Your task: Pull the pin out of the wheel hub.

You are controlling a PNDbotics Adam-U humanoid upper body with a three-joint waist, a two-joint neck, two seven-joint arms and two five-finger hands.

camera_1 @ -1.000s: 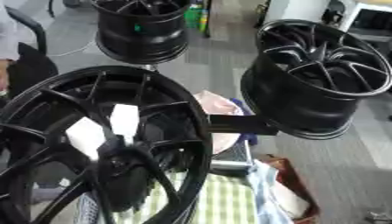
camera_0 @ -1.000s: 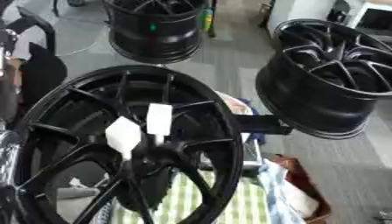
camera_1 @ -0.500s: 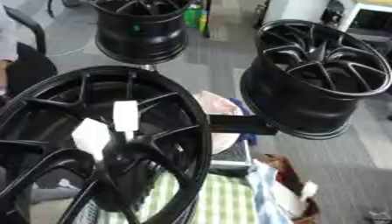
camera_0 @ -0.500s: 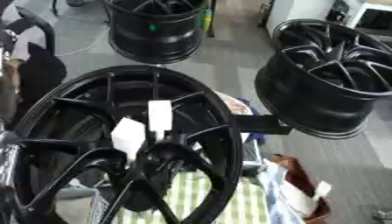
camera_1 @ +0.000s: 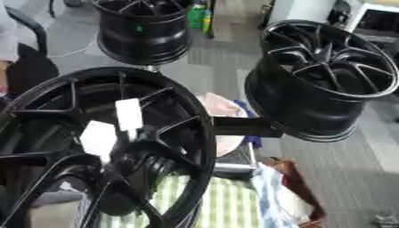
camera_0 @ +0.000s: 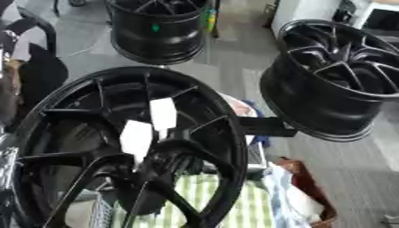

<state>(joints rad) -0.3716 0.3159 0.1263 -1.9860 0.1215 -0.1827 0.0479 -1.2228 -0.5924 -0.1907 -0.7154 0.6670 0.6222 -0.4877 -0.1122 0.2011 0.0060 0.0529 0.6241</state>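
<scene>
A large black spoked wheel (camera_0: 124, 147) fills the lower left of both views, tilted toward me. Its dark hub (camera_0: 152, 164) sits low in the middle where the spokes meet. Two white tags (camera_0: 162, 113) (camera_0: 136, 138) hang on the spokes just above the hub. I cannot make out a pin among the dark parts of the hub. Neither of my hands shows in either view.
A second black wheel (camera_1: 319, 75) is mounted at the right on a black arm (camera_0: 265, 126). A third wheel (camera_0: 160, 29) stands at the back. Green-striped cloth (camera_0: 187, 196) lies under the near wheel, with a brown container (camera_0: 300, 196) holding white cloth beside it.
The whole picture has shifted only slightly. The near wheel has turned, and the tags have shifted a little.
</scene>
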